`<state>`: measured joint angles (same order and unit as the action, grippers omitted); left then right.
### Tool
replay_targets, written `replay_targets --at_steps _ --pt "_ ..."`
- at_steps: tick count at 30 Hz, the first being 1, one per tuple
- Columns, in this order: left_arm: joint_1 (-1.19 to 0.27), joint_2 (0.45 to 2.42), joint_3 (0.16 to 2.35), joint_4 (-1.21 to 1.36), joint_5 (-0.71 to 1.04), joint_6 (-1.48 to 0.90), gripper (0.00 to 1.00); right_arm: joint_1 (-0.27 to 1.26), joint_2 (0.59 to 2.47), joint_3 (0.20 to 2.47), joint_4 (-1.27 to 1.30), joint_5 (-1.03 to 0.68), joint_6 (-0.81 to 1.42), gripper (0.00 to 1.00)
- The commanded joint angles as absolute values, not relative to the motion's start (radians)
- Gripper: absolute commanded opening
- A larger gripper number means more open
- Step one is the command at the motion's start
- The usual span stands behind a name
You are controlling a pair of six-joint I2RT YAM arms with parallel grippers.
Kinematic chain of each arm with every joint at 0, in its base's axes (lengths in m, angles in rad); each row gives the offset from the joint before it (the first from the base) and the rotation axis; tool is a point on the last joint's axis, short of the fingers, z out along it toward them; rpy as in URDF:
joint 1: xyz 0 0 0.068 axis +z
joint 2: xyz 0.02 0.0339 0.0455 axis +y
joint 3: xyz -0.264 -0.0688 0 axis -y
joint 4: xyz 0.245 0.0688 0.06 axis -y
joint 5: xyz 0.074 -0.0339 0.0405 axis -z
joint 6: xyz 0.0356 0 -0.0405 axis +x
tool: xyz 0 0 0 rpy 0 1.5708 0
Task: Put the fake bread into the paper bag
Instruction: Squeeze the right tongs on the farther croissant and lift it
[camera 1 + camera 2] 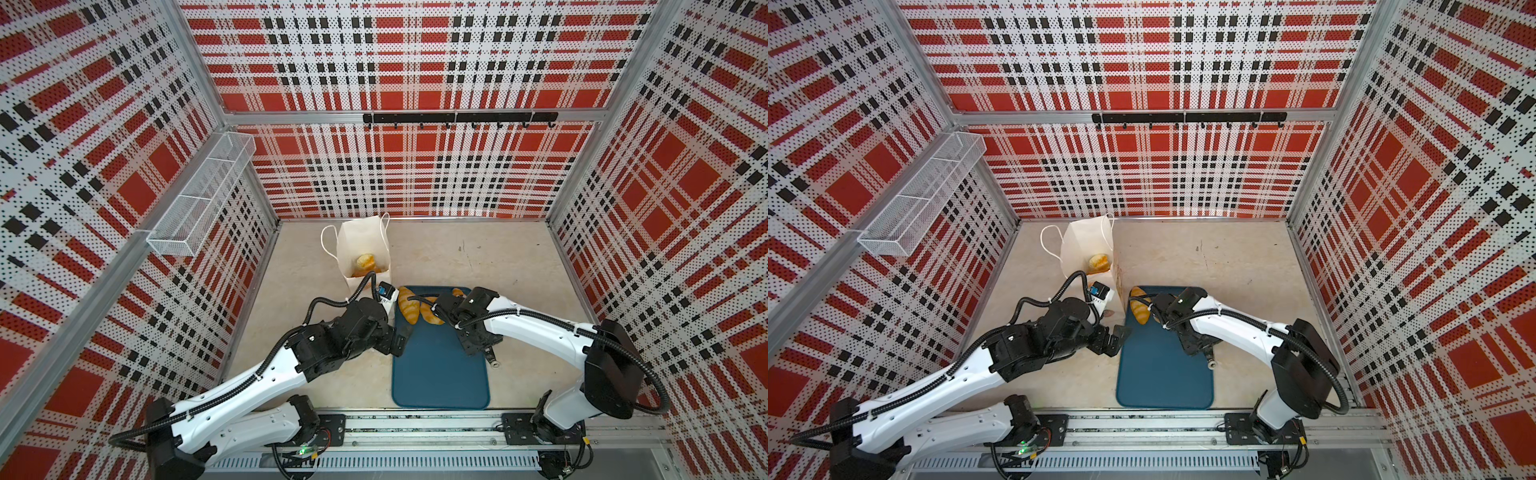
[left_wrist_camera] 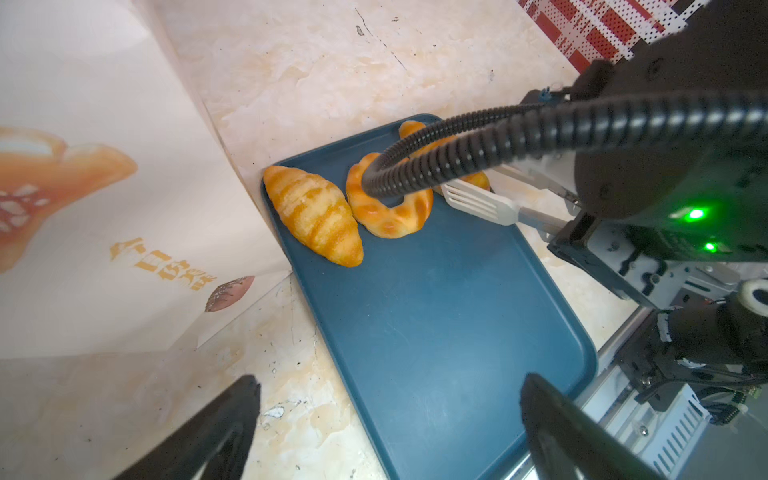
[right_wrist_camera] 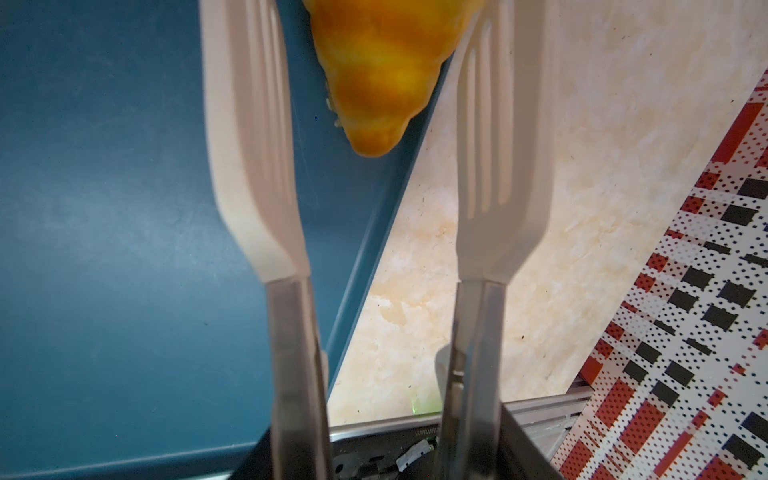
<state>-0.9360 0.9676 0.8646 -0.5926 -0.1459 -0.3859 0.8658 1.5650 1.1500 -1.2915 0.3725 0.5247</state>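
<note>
Left claw (image 2: 390,380) wide; right claw (image 3: 388,451) grips tongs (image 3: 249,166).

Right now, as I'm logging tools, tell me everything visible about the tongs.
The tongs have two flat white slotted heads, plastic-looking, on bare metal arms. The right gripper clamps the arms; their ringed end sticks out behind it. The heads stand apart, flanking a croissant tip at the tray edge, one over the tray, one over the table. Whether they touch it is unclear.

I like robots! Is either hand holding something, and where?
The right gripper holds the white-tipped tongs by their metal handles. The left gripper is open and empty.
</note>
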Motion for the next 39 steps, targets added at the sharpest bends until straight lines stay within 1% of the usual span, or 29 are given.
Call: replay_targets --at_steps 1,8,24,25,28,35,39 --pt "-0.927 0.952 0.854 -0.595 -0.147 -0.398 0.99 0.85 1.577 1.172 -1.284 0.4 0.498 0.53" --pt "-0.925 0.95 0.852 -0.595 -0.148 -0.4 0.99 0.842 1.606 1.192 -1.284 0.415 0.474 0.55" --pt "-0.919 0.941 0.844 -0.599 -0.151 -0.407 0.99 0.834 1.661 1.229 -1.283 0.425 0.453 0.56" --pt "-0.919 0.941 0.843 -0.598 -0.152 -0.407 0.99 0.831 1.662 1.229 -1.281 0.421 0.424 0.55" --pt "-0.916 0.937 0.843 -0.603 -0.153 -0.407 0.99 0.83 1.665 1.226 -1.282 0.415 0.417 0.49" --pt "-0.913 0.93 0.841 -0.606 -0.154 -0.409 0.99 0.826 1.667 1.217 -1.301 0.412 0.419 0.36" --pt "-0.913 0.93 0.839 -0.611 -0.158 -0.41 0.99 0.827 1.632 1.209 -1.294 0.401 0.428 0.34"
